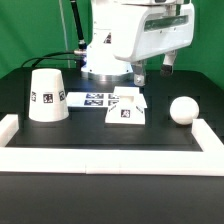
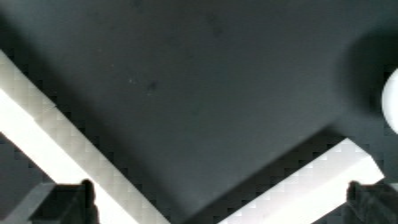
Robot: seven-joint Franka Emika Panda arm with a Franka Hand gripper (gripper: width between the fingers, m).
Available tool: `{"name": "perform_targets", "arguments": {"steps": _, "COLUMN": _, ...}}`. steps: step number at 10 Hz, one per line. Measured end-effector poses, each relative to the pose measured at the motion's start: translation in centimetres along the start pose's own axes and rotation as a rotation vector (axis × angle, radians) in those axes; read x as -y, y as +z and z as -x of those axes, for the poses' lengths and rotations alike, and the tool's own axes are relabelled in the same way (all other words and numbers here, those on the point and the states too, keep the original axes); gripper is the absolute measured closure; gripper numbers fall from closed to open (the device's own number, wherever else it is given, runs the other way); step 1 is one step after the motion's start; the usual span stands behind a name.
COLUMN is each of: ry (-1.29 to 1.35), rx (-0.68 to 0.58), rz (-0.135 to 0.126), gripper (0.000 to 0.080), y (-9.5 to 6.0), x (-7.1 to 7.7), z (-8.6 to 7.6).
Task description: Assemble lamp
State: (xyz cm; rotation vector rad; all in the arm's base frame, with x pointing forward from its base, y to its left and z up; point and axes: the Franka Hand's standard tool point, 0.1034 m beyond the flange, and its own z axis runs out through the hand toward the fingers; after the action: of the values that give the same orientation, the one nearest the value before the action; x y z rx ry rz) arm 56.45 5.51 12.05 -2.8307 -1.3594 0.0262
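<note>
Black desk fills most of the exterior view. White rails run along its front and sides. The big white robot arm hangs at the top middle of the frame. The cone shade stands at the left, wide end down. The marker board lies flat in the middle, and the small square base sits right by it. The round bulb rests at the right, well apart. In the wrist view the gripper is spread apart over the white rails, holding nothing.
</note>
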Motion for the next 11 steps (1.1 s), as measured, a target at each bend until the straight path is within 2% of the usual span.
{"name": "perform_targets", "arguments": {"steps": 1, "ry": 0.041, "rx": -0.009, "rz": 0.008, "gripper": 0.0100, "y": 0.0, "x": 0.1, "z": 0.5}}
{"name": "perform_targets", "arguments": {"steps": 2, "ry": 0.119, "rx": -0.011, "rz": 0.018, "gripper": 0.0100, "y": 0.0, "x": 1.1, "z": 2.4}}
{"name": "perform_targets", "arguments": {"steps": 3, "ry": 0.225, "rx": 0.003, "rz": 0.012, "gripper": 0.0100, "y": 0.1, "x": 2.4, "z": 4.0}}
{"name": "perform_targets", "arguments": {"steps": 4, "ry": 0.286, "rx": 0.016, "rz": 0.005, "gripper": 0.0100, "y": 0.4, "x": 3.1, "z": 4.9}}
{"name": "perform_targets", "arguments": {"steps": 5, "ry": 0.295, "rx": 0.026, "rz": 0.000, "gripper": 0.0100, "y": 0.9, "x": 3.1, "z": 5.5}}
{"name": "perform_targets", "arguments": {"steps": 6, "ry": 0.260, "rx": 0.011, "rz": 0.006, "gripper": 0.0100, "y": 0.9, "x": 2.6, "z": 5.8}}
{"name": "perform_targets", "arguments": {"steps": 9, "ry": 0.259, "rx": 0.010, "rz": 0.007, "gripper": 0.0100, "y": 0.9, "x": 2.5, "z": 5.8}}
{"name": "perform_targets", "arguments": {"steps": 10, "ry": 0.326, "rx": 0.000, "rz": 0.010, "gripper": 0.0100, "y": 0.8, "x": 2.4, "z": 6.3}}
{"name": "perform_targets", "arguments": {"steps": 11, "ry": 0.446, "rx": 0.009, "rz": 0.008, "gripper": 0.0100, "y": 1.0, "x": 3.4, "z": 7.3}}
